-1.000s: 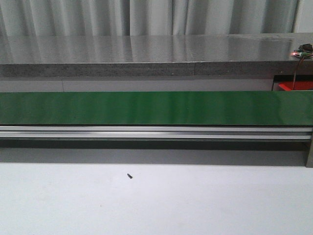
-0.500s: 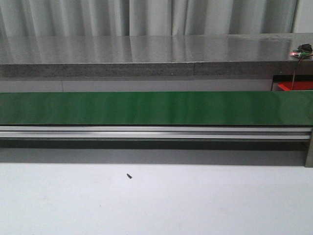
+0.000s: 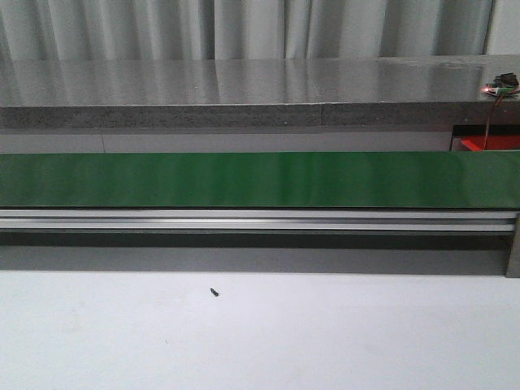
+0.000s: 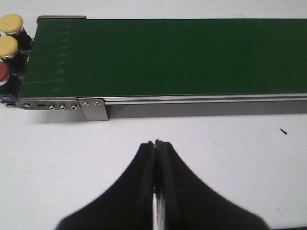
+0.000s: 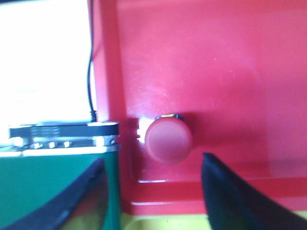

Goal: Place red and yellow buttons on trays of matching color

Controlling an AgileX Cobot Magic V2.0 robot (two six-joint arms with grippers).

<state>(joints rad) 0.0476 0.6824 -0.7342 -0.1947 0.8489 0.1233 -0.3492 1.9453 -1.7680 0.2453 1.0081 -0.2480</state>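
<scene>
Red button (image 5: 169, 140) in red tray (image 5: 230, 62); writing seemingly none.

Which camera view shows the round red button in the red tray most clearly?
The right wrist view: the round red button sits in the red tray, just beyond the open right gripper. The front view shows only a tray corner; the left wrist view shows neither.

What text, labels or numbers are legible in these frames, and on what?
None can be read.
Green belt: plain, no print.
Red tray and the red button in it: no marking.
Yellow buttons by the belt end: caps blank.
Belt end plate: only screw holes.
</scene>
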